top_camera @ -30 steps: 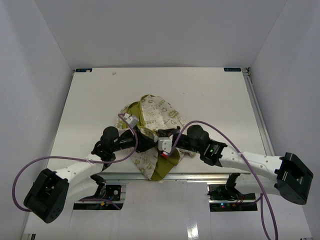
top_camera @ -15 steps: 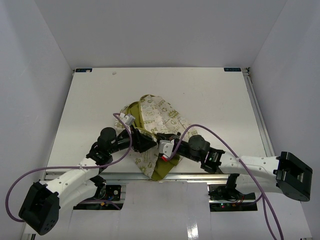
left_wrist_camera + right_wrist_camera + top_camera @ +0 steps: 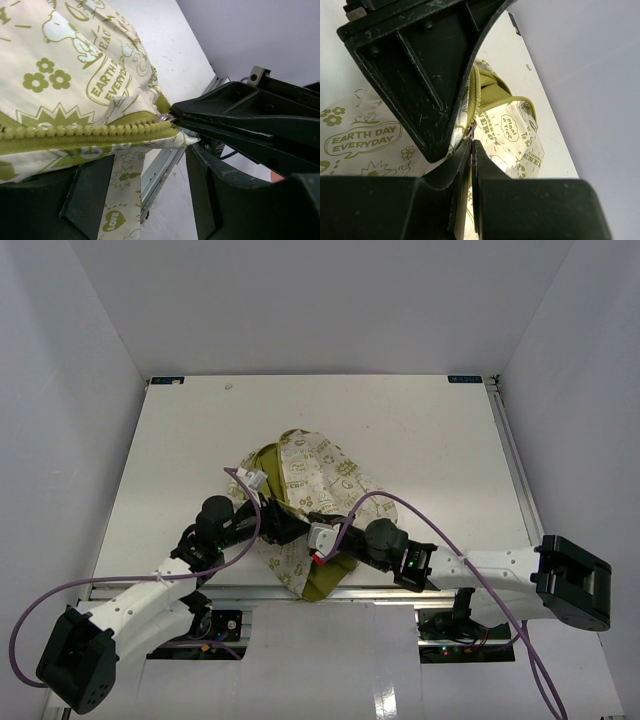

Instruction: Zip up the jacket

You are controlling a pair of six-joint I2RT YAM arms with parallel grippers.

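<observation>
The jacket (image 3: pixel 318 472) lies crumpled at the table's near middle, cream with olive prints, its olive lining (image 3: pixel 322 583) hanging over the front edge. In the left wrist view the open olive zipper (image 3: pixel 90 131) runs across above my left gripper (image 3: pixel 145 167), which is open, with a strip of hem hanging loose between its fingers (image 3: pixel 87 197). My right gripper (image 3: pixel 471 149) is shut on the small metal zipper pull (image 3: pixel 469 133) at the zipper's end. Both grippers meet over the jacket's lower part (image 3: pixel 300 530).
The table's metal front rail (image 3: pixel 160 167) runs just under the hanging hem. The left gripper's black finger (image 3: pixel 420 75) fills the upper left of the right wrist view. Purple cables (image 3: pixel 380 502) loop over both arms. White walls enclose the table (image 3: pixel 420 430).
My left gripper has opened and let go of the jacket hem, drawing back slightly. The right arm has shifted left along the near edge, still pinching the zipper pull.
</observation>
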